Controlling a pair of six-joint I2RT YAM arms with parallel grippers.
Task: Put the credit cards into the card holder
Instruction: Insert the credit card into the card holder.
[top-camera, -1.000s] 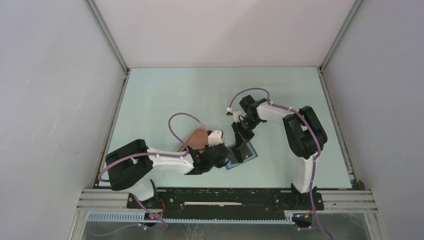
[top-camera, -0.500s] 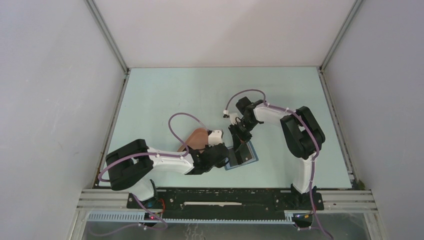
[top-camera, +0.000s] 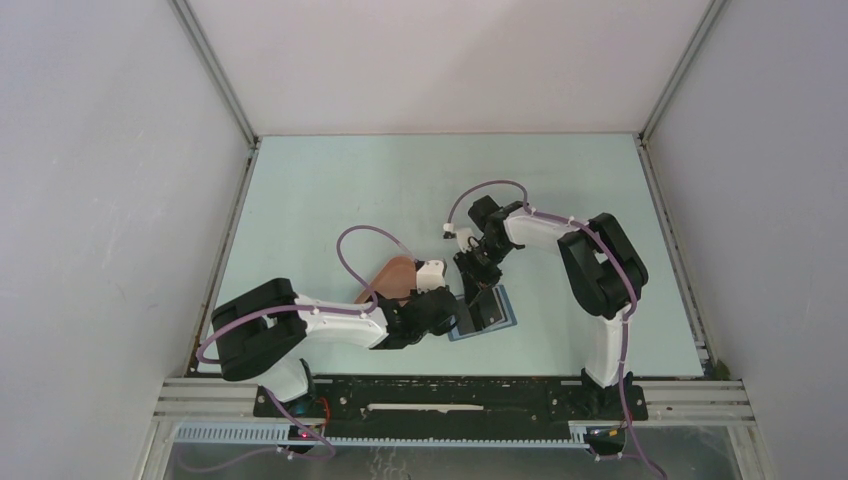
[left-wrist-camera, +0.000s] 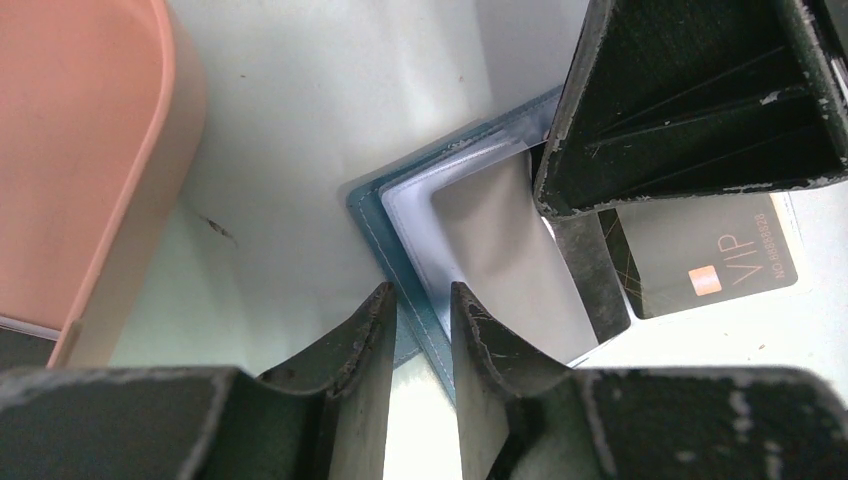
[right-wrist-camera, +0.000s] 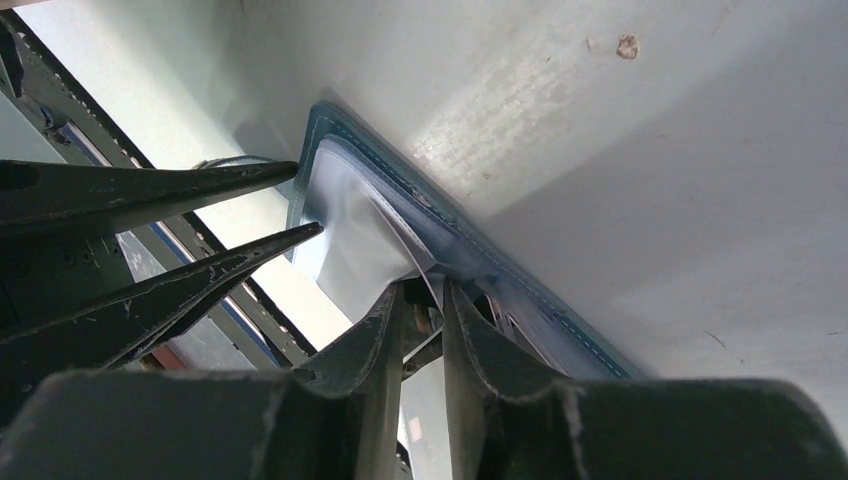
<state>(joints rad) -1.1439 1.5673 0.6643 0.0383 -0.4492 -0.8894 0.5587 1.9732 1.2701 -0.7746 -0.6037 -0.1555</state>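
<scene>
Occlusion is my main trouble here. The left end effector (left-wrist-camera: 420, 305) has its fingers nearly together, pinching a corner of the wallet (left-wrist-camera: 368, 215), which lies open on the counter (left-wrist-camera: 320, 90) near the tray (left-wrist-camera: 90, 120). The right end effector (right-wrist-camera: 422, 298) stands on the wallet's clear sleeve. Its fingers show a slim gap, and the sleeve's edge runs up into it, but I cannot tell whether they pinch it or merely straddle it. Its black body fills the upper right of my left wrist feed and blocks much of the wallet. One of its fingers crosses the left end of the card (left-wrist-camera: 705, 262), so I cannot make out whether that end sits inside a pocket or only on top. The tray is cut off by that feed's left and top edges. From above, both arms crowd over the wallet and its blue rim and dark inside show; the card is a small dark rectangle there, and the left arm covers part of the tray. Count as I see it: one wallet, one card, black with VIP lettering and a small orange square, one pink tray, two arms.
</scene>
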